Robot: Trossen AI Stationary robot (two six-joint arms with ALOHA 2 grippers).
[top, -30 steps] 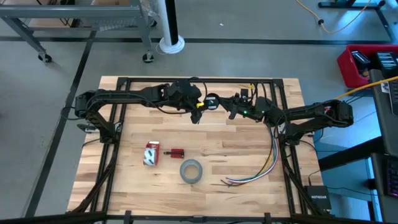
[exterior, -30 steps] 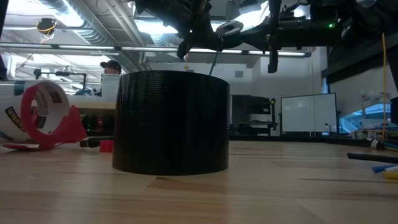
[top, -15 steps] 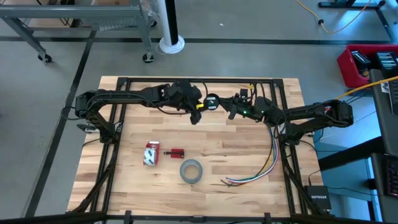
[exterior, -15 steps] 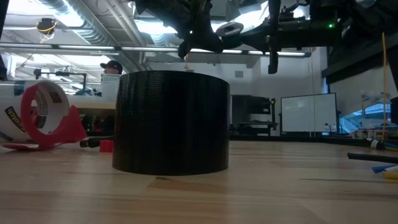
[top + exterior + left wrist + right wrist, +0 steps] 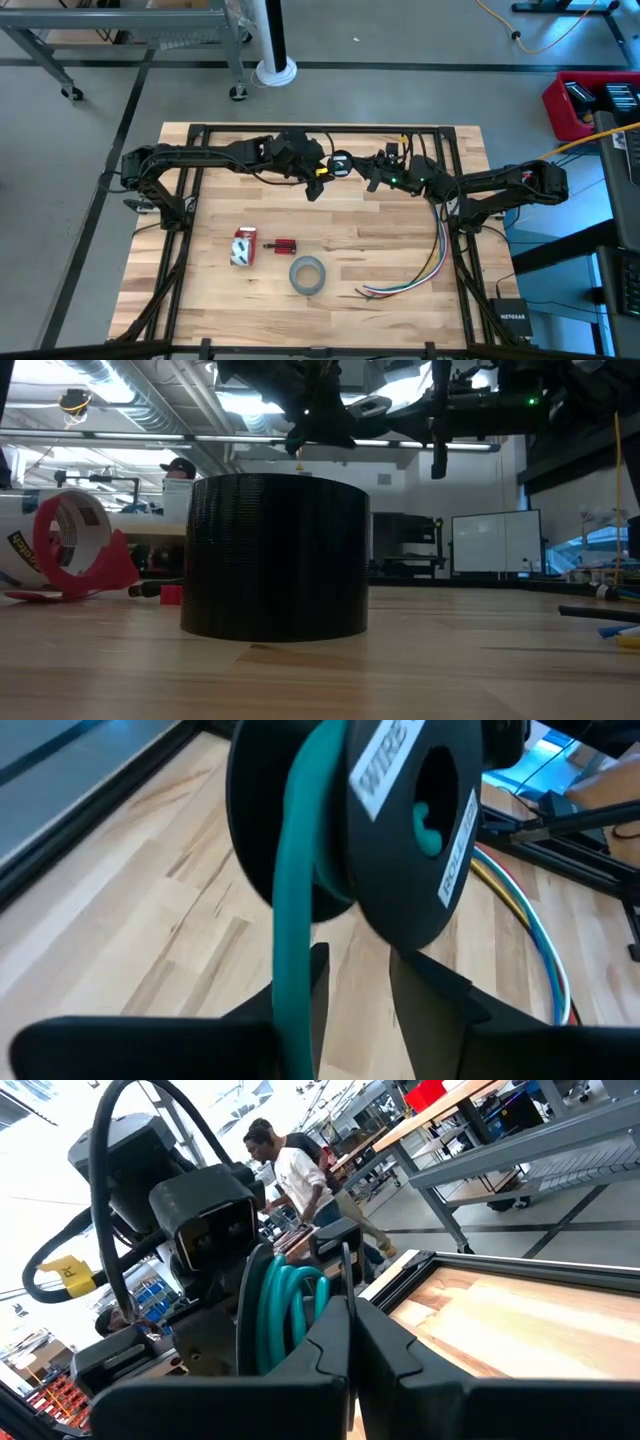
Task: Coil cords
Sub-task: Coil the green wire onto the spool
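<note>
Pale wooden table [image 5: 380,240] inside a black frame, grey workshop floor all around. Raised over the far middle of the table, between the two arms: black spool [image 5: 400,840] with white labels on its flange, teal cord [image 5: 295,900] wound about its core in a few turns and running off the coil in one strand past the left fingers.

Left gripper [image 5: 355,965] just beside the spool, fingers spread, a clear gap between them and one flange standing over that gap; no grip visible. Right gripper [image 5: 350,1305] on the spool's other side, fingers pressed together on a thin black edge of the spool, teal coil close beyond them.

Lying on the near half of the table, well apart from the spool: grey tape roll [image 5: 307,274], standing as a broad dark cylinder in the low view; red tape dispenser [image 5: 243,247] holding its own roll; small red piece [image 5: 284,245] between dispenser and grey roll. Near the right side, bunch of multicoloured wires [image 5: 425,268], curving down from beside the right arm's base toward the table's front.

Off the table to the right, red bin [image 5: 590,105] on the floor with dark items inside, too small to tell apart.

Beyond the table, workshop with ceiling lights, metal benches and shelves; person [image 5: 300,1175] in a white top walking among the benches.
</note>
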